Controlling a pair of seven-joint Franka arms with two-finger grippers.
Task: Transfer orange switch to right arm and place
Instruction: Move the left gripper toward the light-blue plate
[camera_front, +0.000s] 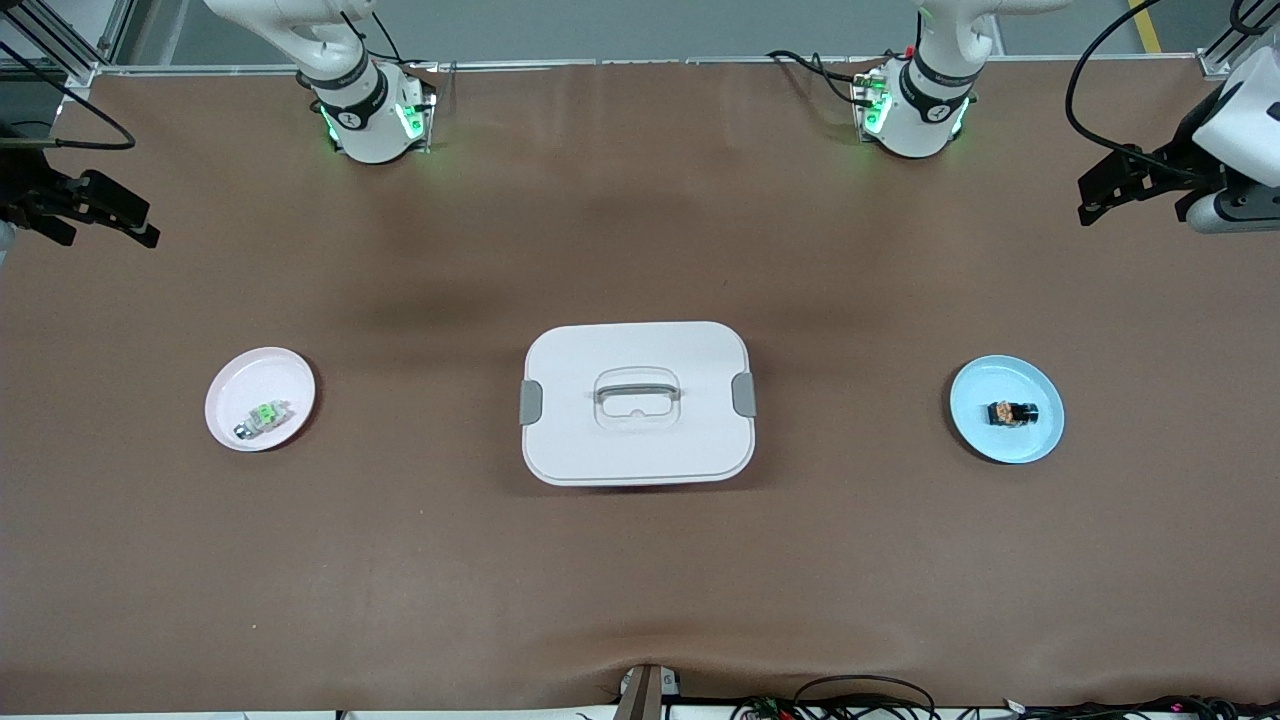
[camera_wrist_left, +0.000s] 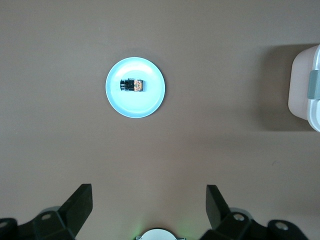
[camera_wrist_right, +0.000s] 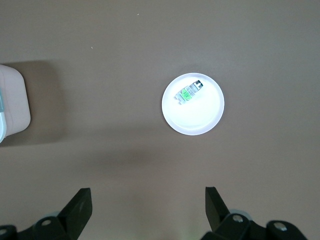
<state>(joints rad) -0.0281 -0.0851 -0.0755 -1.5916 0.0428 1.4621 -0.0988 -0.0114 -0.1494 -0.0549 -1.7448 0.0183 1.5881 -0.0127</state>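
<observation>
Brown-covered table (camera_front: 640, 560) seen from above, with two white robot arms based along its farthest edge. At the middle of the table, a white lidded box (camera_front: 637, 402) with grey side latches and a grey handle on top. Toward the left arm's end of the table, a light blue plate (camera_front: 1006, 410) carrying the orange switch (camera_front: 1012, 413), a tiny black block with an orange-tan top, lying on its side near the plate's middle. Toward the right arm's end, a pale pink plate (camera_front: 260, 398) holding a whitish piece with a bright green top (camera_front: 263, 415), resting closer to the plate's nearer rim. Both plates well apart from the box, one on each side. Left gripper (camera_front: 1112, 188) raised high over the table's edge at the left arm's end, fingers spread wide apart and holding nothing; in the left wrist view, its two black fingers (camera_wrist_left: 80, 205) framing bare table, the blue plate and switch (camera_wrist_left: 133, 85) well clear of them. Right gripper (camera_front: 105, 213) likewise raised over the edge at the right arm's end, fingers wide apart and empty; in the right wrist view, black fingers (camera_wrist_right: 80, 206) over bare table, the pink plate (camera_wrist_right: 193, 120) well clear.
</observation>
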